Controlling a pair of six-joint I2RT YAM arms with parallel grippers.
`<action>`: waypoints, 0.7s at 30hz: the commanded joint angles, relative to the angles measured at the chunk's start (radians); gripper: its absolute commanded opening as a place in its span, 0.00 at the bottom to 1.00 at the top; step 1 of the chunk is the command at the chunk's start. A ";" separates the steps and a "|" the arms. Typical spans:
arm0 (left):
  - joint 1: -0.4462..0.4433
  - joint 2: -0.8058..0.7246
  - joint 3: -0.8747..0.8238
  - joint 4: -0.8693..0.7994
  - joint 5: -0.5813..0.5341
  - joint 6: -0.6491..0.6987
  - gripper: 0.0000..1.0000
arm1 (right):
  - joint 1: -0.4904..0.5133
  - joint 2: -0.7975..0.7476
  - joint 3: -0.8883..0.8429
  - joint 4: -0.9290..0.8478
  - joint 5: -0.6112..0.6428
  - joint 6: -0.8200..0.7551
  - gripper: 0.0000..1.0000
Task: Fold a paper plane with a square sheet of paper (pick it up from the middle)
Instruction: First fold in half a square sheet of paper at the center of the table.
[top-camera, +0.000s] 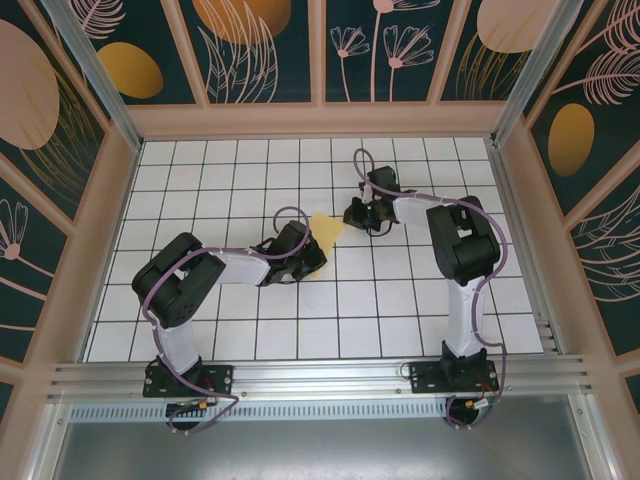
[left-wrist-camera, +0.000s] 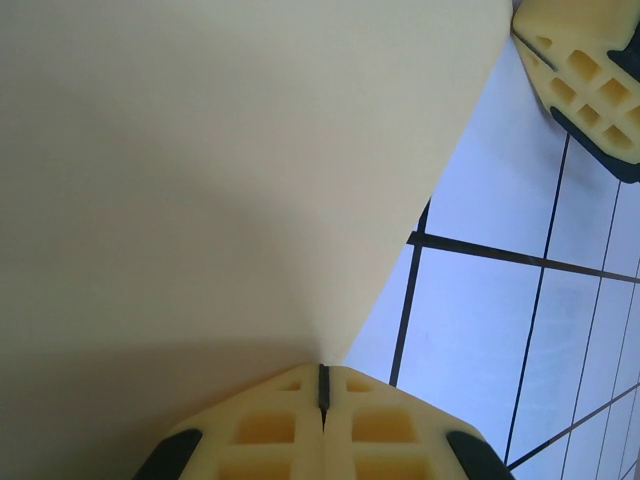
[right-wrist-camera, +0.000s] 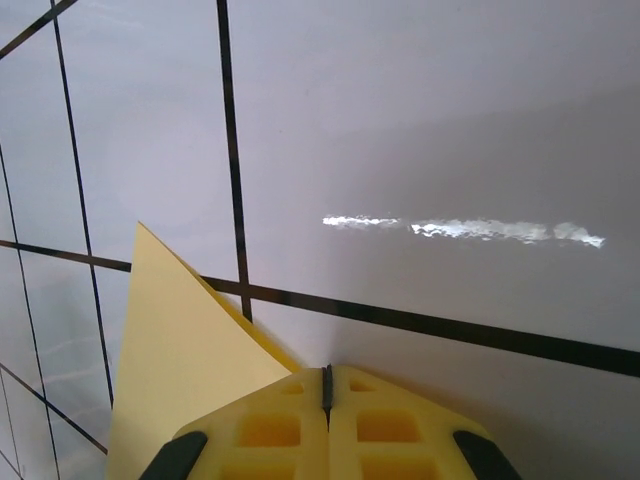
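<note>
While the left tool (left-wrist-camera: 322, 375) pinches the sheet (left-wrist-camera: 200, 180) and the right tool (right-wrist-camera: 327, 375), pressed together, meets it, folding seems underway; next, align edges.

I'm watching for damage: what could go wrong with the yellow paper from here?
1. The left gripper and right gripper both look shut on the square sheet of paper; pulling apart could tear it.
2. Each seems to pinch only an edge, so the sheet might slip out.
</note>
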 joint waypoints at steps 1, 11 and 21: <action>-0.002 0.022 -0.030 -0.098 0.023 -0.004 0.00 | 0.019 -0.068 -0.025 0.025 -0.025 -0.038 0.00; -0.001 0.023 -0.010 -0.106 0.022 0.012 0.00 | 0.103 -0.097 -0.094 0.038 -0.047 -0.038 0.00; -0.002 0.018 0.006 -0.129 0.033 0.038 0.00 | 0.110 -0.010 -0.068 -0.030 -0.047 -0.071 0.00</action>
